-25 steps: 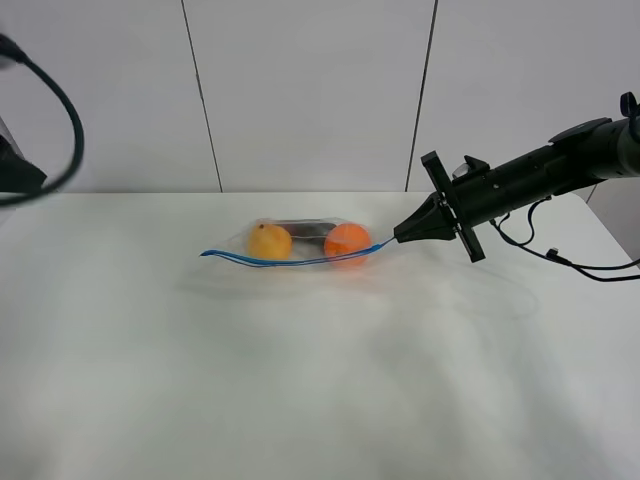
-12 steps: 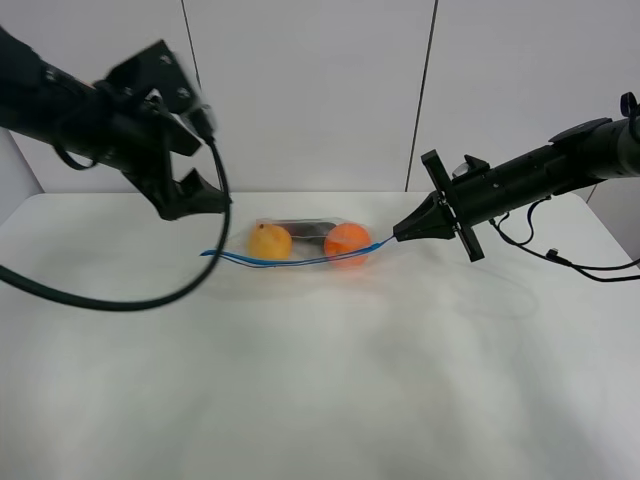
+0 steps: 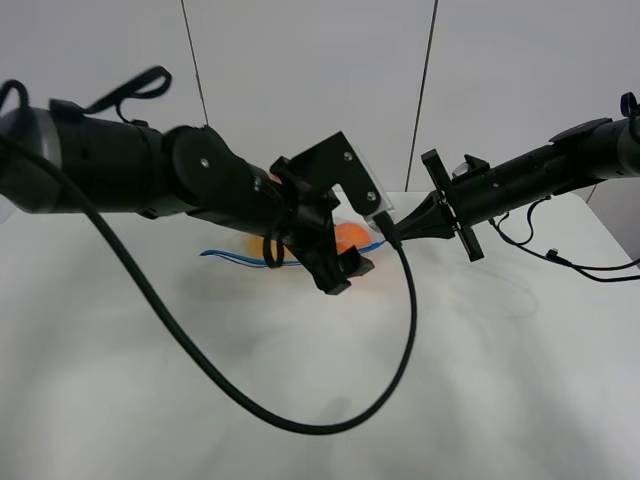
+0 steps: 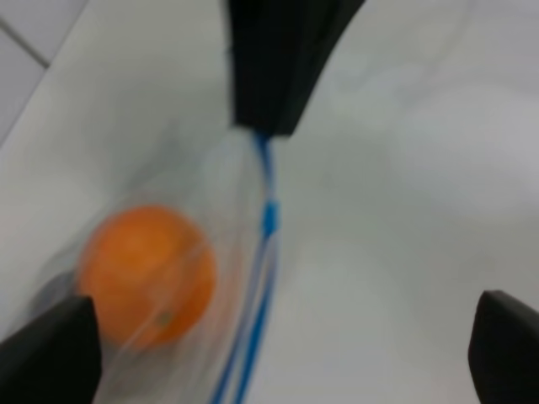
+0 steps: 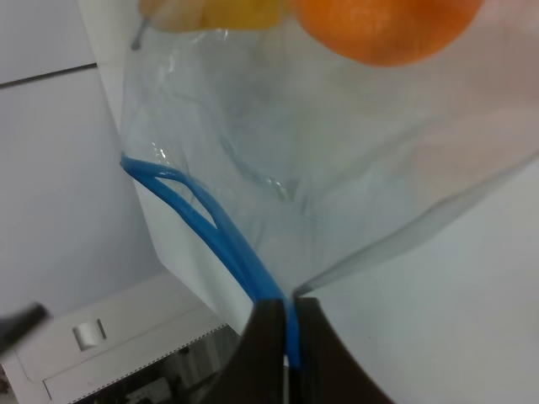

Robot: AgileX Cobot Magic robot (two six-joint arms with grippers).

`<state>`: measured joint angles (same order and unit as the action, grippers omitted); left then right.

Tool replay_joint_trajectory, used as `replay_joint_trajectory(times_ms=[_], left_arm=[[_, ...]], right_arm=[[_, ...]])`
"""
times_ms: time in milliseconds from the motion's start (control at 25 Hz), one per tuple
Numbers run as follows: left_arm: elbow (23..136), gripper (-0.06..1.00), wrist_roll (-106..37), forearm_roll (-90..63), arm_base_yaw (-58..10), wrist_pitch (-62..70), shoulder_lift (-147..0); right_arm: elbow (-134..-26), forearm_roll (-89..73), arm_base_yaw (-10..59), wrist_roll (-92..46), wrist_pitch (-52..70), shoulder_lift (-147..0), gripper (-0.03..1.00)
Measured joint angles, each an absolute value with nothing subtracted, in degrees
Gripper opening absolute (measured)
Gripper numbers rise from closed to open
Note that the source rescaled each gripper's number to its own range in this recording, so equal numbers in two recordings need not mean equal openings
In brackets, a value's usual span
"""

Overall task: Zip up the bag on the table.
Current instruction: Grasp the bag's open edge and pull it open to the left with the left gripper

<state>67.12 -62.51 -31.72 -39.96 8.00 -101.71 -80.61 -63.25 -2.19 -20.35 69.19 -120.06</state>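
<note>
Clamping the right end of the zipper strip (image 5: 221, 238), the right tool (image 5: 289, 316) anchors the zip bag (image 5: 278, 143) at the far middle of the bench (image 3: 480, 360). The left tool (image 3: 345, 275) hovers wide open and empty; it likely must pinch the strip and slide left.

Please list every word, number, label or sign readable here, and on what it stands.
No text can be read.
The bag, its blue strip, the orange ball, the table, the left arm and the right arm show no writing.
The grey patch on the white box in the right wrist view: too blurred to tell.
</note>
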Motion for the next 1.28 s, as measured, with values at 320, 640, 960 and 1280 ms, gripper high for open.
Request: replay_joint_trajectory(times_ms=[320, 640, 960, 1280], left_arm=[[67.12, 1.0, -61.56, -31.83, -44.6, -1.62, -107.12], [67.12, 1.0, -61.5, -31.89, -44.66, -4.37, -109.42], [67.14, 1.0, -61.02, -31.89, -44.66, -11.76, -111.56], [68.13, 1.0, -57.27, -31.89, -44.66, -15.37, -114.1]], right_arm=[[-80.61, -63.29, -2.19, -20.35, 69.24, -120.06, 0.0], [-80.61, -63.29, -2.19, -20.41, 69.24, -120.06, 0.0], [-80.61, -63.29, -2.19, -20.62, 69.24, -120.06, 0.0], [-80.61, -63.29, -2.19, -20.62, 69.24, -120.06, 0.0]])
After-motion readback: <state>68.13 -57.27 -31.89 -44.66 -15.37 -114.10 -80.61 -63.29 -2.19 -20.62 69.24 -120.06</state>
